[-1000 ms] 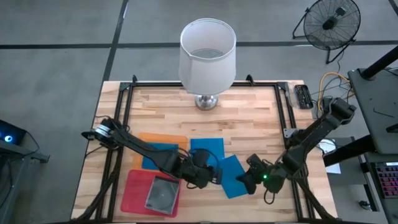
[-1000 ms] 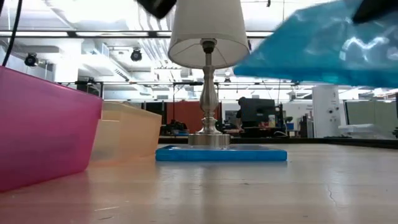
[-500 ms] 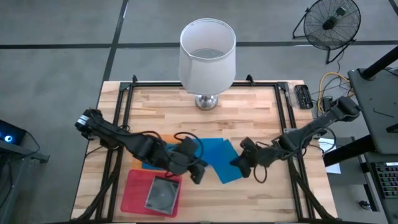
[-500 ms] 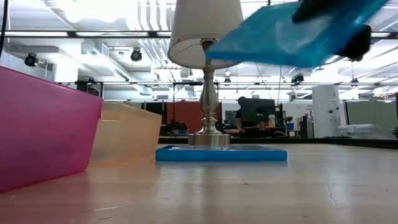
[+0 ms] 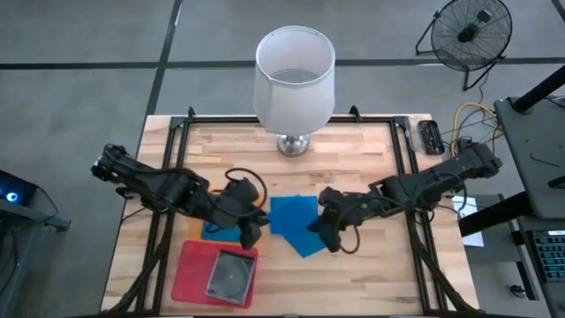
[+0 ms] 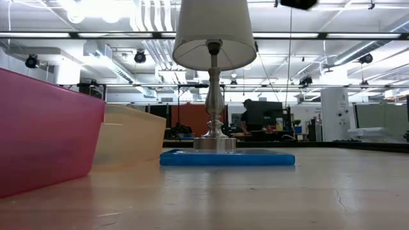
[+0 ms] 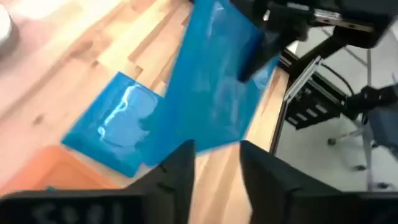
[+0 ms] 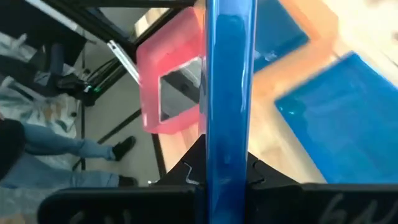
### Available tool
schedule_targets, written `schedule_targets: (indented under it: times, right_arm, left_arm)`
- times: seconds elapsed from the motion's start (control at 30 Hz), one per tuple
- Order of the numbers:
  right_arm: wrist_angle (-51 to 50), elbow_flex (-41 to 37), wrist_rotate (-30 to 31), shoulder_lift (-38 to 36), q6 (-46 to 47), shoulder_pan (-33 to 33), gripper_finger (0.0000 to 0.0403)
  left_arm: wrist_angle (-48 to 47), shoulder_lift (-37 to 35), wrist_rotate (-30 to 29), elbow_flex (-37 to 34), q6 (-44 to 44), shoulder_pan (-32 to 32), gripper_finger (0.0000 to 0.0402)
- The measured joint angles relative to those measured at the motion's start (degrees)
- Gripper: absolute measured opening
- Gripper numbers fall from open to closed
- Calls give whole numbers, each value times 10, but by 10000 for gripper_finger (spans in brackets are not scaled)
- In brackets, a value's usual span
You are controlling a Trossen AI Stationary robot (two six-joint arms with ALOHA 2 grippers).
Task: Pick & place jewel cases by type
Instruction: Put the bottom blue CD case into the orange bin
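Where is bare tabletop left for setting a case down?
Bare wood lies between the lamp base and the flat blue jewel case, and right of the right gripper. Crowded: the front left, around the orange tray and pink tray.

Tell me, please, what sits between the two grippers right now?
In the high view, a blue jewel case, clamped by the right gripper, sits between it and the left gripper.

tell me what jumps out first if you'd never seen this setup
The big white-shaded lamp at the table's far edge. Then the bright blue plastic jewel case held in mid-air at table centre by the right gripper, with the left gripper facing it over the flat orange tray.
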Motion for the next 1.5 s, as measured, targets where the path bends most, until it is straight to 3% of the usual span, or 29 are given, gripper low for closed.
schedule_targets:
  times: [0.2, 0.3, 0.5, 0.9, 1.1, 1.5]
  right_arm:
    - [-11, 122, -74, 92, -49, -22, 12]
    - [-39, 185, -83, 137, -68, -29, 12]
    - [-69, 296, -94, 218, -96, -46, 11]
    - [-140, 489, -103, 345, -126, -63, 11]
    - [-155, 545, -103, 378, -131, -69, 11]
    - [-165, 549, -111, 375, -142, -69, 11]
  left_arm:
    - [-34, -44, 29, -1, 54, 0, 188]
    - [-55, -64, 40, -1, 76, 1, 220]
    - [-77, -97, 83, -4, 134, 0, 247]
    - [-173, -103, 99, -10, 218, 1, 247]
    - [-172, -103, 181, -10, 247, 1, 239]
    - [-162, -106, 202, -10, 238, 1, 117]
